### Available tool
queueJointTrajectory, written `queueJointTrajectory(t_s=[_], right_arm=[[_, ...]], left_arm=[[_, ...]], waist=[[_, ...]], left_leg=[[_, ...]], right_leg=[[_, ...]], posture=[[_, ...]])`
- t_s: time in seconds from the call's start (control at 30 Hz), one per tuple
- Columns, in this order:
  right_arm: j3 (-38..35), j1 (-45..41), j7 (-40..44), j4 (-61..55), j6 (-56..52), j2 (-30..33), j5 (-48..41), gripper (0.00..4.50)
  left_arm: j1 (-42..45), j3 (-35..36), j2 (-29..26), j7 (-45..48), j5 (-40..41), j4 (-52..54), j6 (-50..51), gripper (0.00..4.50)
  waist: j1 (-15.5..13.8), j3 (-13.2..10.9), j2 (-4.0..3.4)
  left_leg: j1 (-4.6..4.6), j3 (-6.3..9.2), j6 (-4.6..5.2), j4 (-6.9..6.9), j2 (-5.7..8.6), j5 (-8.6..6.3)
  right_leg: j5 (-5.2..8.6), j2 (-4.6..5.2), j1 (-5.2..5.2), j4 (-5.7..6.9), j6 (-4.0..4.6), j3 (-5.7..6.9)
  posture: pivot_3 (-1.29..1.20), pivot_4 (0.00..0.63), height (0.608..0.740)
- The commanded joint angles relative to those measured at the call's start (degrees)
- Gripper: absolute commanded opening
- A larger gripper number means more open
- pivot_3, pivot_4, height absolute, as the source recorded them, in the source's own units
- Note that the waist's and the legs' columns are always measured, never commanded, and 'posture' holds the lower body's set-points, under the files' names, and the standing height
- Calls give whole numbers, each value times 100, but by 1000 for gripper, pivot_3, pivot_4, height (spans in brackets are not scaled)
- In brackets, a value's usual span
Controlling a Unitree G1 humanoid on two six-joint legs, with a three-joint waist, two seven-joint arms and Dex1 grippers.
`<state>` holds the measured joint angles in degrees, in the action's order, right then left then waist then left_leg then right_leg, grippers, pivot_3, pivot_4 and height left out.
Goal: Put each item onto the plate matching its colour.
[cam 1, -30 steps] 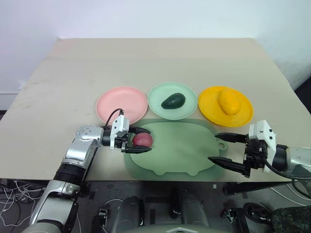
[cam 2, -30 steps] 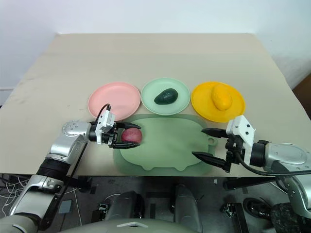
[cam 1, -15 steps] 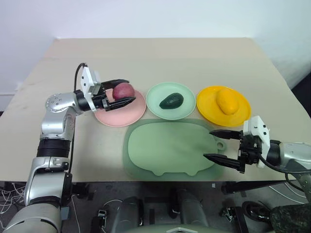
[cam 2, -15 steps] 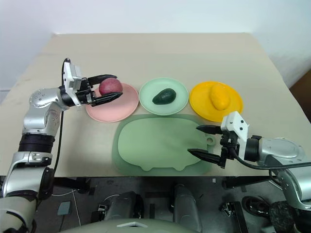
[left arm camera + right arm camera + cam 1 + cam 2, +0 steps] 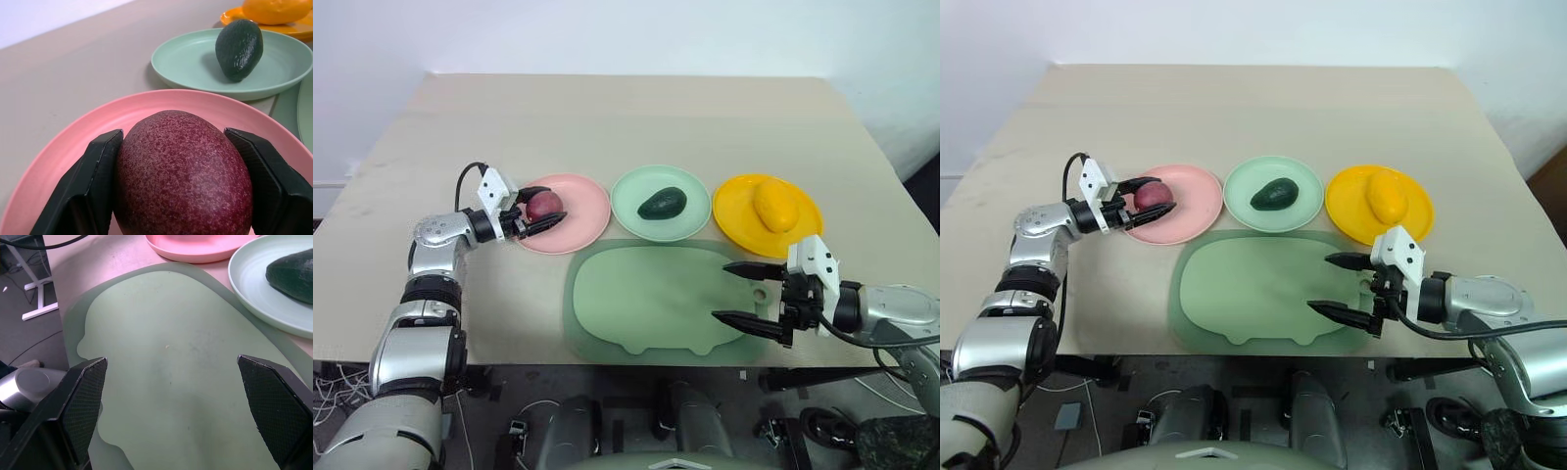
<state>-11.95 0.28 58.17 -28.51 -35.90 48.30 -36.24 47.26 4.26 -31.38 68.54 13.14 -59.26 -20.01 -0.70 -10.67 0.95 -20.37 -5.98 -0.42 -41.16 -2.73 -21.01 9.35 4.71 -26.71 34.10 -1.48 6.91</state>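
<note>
The round reddish-purple fruit (image 5: 544, 206) rests on the left part of the pink plate (image 5: 585, 221). My left gripper (image 5: 556, 204) reaches in level from the left and stands open, a black finger (image 5: 98, 171) close along each side of the fruit. A dark green avocado (image 5: 663, 204) lies on the mint green plate (image 5: 631, 191). On the yellow plate (image 5: 739, 223) lies the yellow mango-like fruit (image 5: 774, 205). My right gripper (image 5: 720, 290) hangs open and empty over the right end of the mat.
A large sage-green mat (image 5: 646, 304) with a tab lies at the table's near edge, in front of the three plates. The beige table (image 5: 626, 127) stretches back to a white wall. Cables and equipment sit on the floor below the near edge.
My left gripper carried the reddish-purple fruit from the mat up to the pink plate, then lowered it onto the plate. The right gripper has stayed almost still.
</note>
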Motion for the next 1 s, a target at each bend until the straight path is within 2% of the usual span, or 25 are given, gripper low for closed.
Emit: queueJointTrajectory(t_s=[0.03,0.3,0.4,0.5,0.6,0.7,0.8,1.0], right_arm=[[-85,-19,-49,-75,150,33,17,4500],[-418,186,30,215,435,163,210,4500],[-785,440,92,420,592,217,260,4500],[-1006,618,159,587,647,244,233,4500],[-1131,594,156,905,777,250,292,4500],[-1308,501,151,1270,978,224,334,4500],[-1490,539,229,1564,1194,216,351,4500],[-1892,906,419,2006,1859,96,478,4500]], left_arm=[[94,200,-103,28,35,-5,-213,4457],[26,379,-130,52,165,171,-193,4457],[-116,691,-327,331,611,827,224,4457],[-480,990,-568,405,1079,1930,800,4457],[-1223,1272,-904,339,1507,3314,1499,4457],[-2150,1662,-1319,310,1754,4098,1999,4457],[-3021,1876,-1573,583,1739,4218,1939,4457],[-3991,1983,-1464,712,1611,4089,1515,4457]], waist=[[-3,0,0],[-13,0,1],[-6,-1,2],[18,-1,2],[33,1,0],[42,1,-2],[21,1,-4],[-94,2,-1]], left_leg=[[0,0,0,0,0,0],[-1,1,0,-1,0,0],[-1,-1,0,-1,0,0],[2,-1,-1,1,-3,0],[8,-1,-2,5,-6,1],[13,1,-2,8,-8,1],[12,-2,-2,10,-9,1],[3,-2,-1,5,-8,-1]], right_leg=[[0,0,0,0,0,0],[0,1,1,0,0,0],[0,1,1,1,-1,0],[0,-1,0,2,-1,-1],[0,-2,0,5,0,-6],[0,-2,0,5,-1,-14],[2,-3,-4,4,-1,-14],[4,4,-2,-2,0,-6]], posture=[[0,150,733],[0,150,733],[0,150,733],[0,150,733],[0,150,733],[0,150,733],[0,150,733],[0,150,733]])
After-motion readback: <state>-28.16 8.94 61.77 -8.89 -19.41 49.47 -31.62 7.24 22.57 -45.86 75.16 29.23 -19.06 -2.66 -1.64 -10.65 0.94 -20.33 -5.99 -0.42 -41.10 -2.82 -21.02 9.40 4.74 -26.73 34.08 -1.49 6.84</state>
